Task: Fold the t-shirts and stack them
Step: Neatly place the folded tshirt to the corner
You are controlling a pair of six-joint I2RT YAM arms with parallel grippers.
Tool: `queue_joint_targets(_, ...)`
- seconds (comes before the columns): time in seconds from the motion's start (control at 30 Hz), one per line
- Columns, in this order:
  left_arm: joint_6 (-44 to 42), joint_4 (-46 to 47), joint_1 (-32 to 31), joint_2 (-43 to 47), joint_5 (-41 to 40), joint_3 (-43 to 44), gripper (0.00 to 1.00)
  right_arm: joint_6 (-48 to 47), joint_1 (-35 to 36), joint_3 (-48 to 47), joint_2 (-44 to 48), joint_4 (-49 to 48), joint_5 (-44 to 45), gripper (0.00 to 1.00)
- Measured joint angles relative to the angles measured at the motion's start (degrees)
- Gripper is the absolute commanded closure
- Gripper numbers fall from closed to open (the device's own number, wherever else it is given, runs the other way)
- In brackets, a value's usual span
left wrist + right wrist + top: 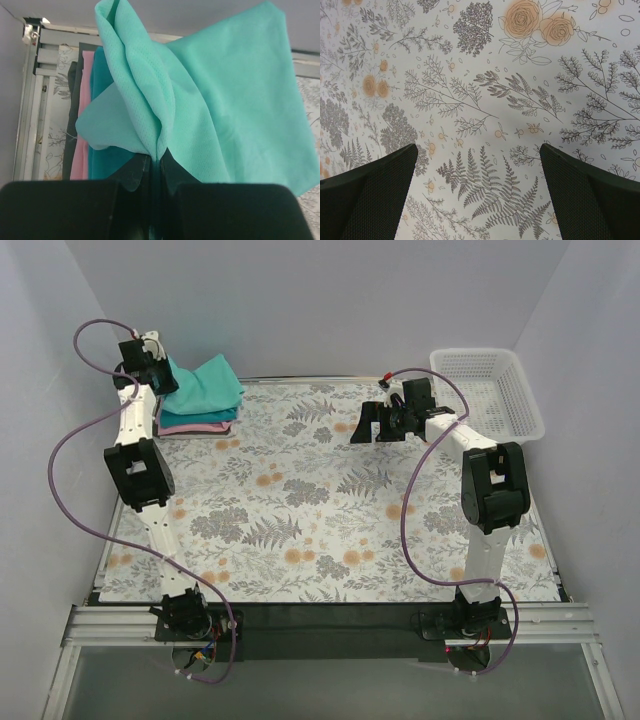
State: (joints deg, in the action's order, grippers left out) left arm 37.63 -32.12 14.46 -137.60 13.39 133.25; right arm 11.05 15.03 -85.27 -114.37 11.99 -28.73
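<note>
A stack of folded t-shirts lies at the back left of the table: the sea-green shirt [205, 385] on top, the darker teal-blue shirt [195, 418] under it, then the pink shirt, and a dark grey shirt at the bottom. My left gripper [165, 375] is shut on a bunched edge of the sea-green shirt [225, 105], lifting that edge above the stack. The teal-blue shirt [102, 75] and pink shirt [82, 150] show beneath in the left wrist view. My right gripper [367, 427] is open and empty above the bare floral cloth, its fingers [375, 195] wide apart.
A white mesh basket [487, 390] stands at the back right. The floral tablecloth [320, 520] covers the table. Grey walls close in the back and sides. A metal rail [30, 100] runs along the table's edge by the stack.
</note>
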Motion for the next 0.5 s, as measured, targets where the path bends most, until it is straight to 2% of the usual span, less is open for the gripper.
queue_joint_targets(0.23, -3.2, 0.3, 1.2, -4.0, 0.4, 1.6, 0.95, -0.7, 0.0, 0.0, -0.2, 0.4, 0.0, 0.02)
queue_joint_targets(0.37, -5.1, 0.6, 2.0, -4.5, 1.3, 1.8, 0.92, -0.8, 0.0, 0.0, -0.2, 0.6, 0.0, 0.02)
queue_joint_targets(0.43, -6.3, 0.9, 2.1, -4.5, 1.5, 1.8, 0.85, -0.9, 0.0, 0.0, -0.2, 0.8, -0.1, 0.02)
queue_joint_targets(0.5, -7.5, 1.1, 2.4, -4.5, 1.7, 1.8, 0.74, -1.0, 0.0, 0.0, -0.2, 1.0, -0.2, 0.02)
